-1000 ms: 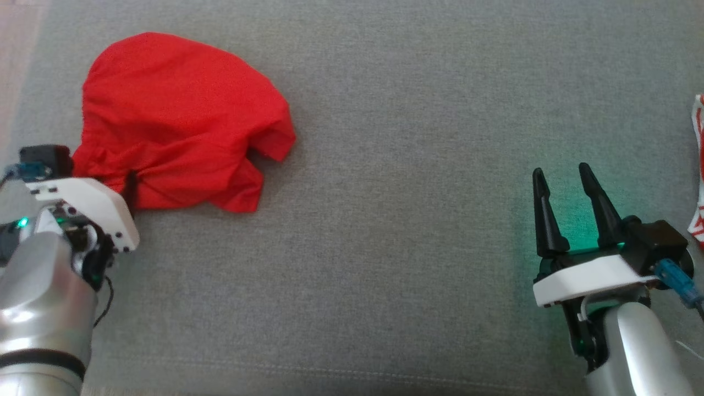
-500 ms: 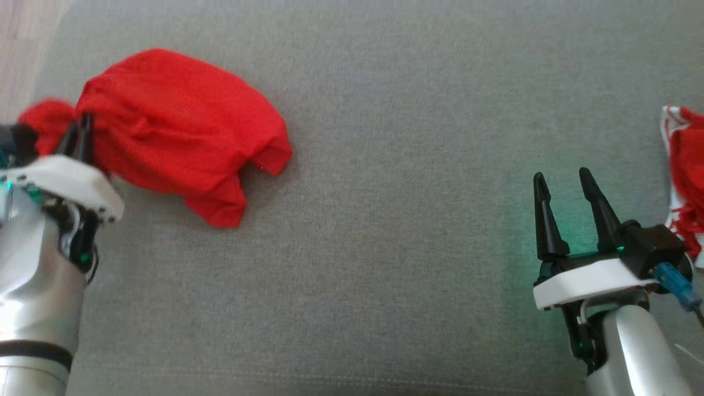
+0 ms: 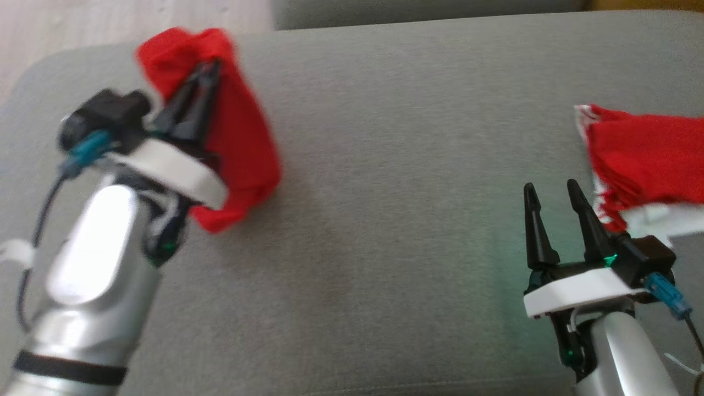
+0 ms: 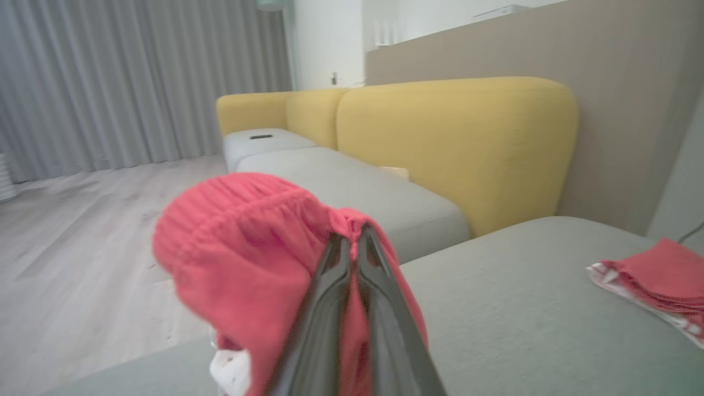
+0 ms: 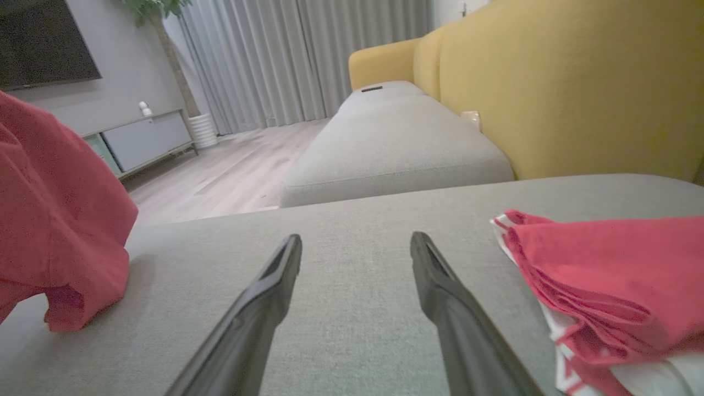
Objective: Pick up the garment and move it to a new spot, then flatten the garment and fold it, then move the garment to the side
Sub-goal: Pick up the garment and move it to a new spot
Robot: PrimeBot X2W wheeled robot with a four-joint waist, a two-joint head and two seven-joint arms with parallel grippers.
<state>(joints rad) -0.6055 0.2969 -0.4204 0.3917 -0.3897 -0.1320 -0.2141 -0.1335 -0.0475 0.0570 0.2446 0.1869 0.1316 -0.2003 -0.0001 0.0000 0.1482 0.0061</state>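
Note:
The red garment point(image 3: 242, 132) hangs bunched at the left of the grey cushion point(image 3: 385, 209), its lower end touching or just above the surface. My left gripper point(image 3: 212, 69) is shut on its gathered waistband. In the left wrist view the closed fingers pinch that elastic edge of the garment point(image 4: 247, 247), and the cloth drapes down both sides. My right gripper point(image 3: 549, 190) is open low at the right, nothing between its fingers. The right wrist view shows the garment point(image 5: 55, 220) hanging at far left and the right gripper point(image 5: 355, 242) open over bare cushion.
A folded stack of red and white cloth point(image 3: 643, 165) lies at the cushion's right edge, close to the right gripper. Beyond the cushion are another grey seat point(image 5: 385, 148), a yellow sofa back point(image 4: 456, 143) and wooden floor point(image 3: 110, 27) to the left.
The left gripper closed on the garment's edge and lifted it off the cushion, so the cloth now hangs bunched. The head camera tilted up. The right arm moved a little.

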